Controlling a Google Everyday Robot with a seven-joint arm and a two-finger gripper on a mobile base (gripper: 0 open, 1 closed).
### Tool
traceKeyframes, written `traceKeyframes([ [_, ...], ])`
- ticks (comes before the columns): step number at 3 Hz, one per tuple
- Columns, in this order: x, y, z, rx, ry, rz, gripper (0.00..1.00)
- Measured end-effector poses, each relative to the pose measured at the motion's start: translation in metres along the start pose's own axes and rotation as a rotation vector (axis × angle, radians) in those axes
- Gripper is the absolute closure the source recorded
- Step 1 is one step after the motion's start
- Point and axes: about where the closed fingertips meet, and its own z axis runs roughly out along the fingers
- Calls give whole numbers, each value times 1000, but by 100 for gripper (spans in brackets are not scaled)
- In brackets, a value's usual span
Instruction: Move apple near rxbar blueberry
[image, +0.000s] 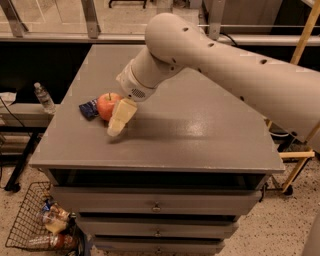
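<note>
The red-orange apple (107, 104) sits on the grey table (190, 130) near its left edge. It touches or nearly touches the dark blue rxbar blueberry (89, 108), which lies flat just to its left. My gripper (119, 119) comes down from the big beige arm (210, 55) and stands against the apple's right side, reaching to the tabletop. Its far side is hidden behind the apple and the wrist.
A clear water bottle (44, 97) stands on a lower shelf left of the table. A wire basket (37, 220) with several packets sits on the floor at the front left. The table has drawers (157, 205) below. A wooden frame (297, 155) stands to the right.
</note>
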Motion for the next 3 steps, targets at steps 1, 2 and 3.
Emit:
traceKeyframes([
  [1, 5, 0, -17, 29, -2, 13, 0],
  [2, 14, 3, -48, 86, 14, 33, 0],
  [3, 26, 11, -85, 144, 23, 70, 0],
])
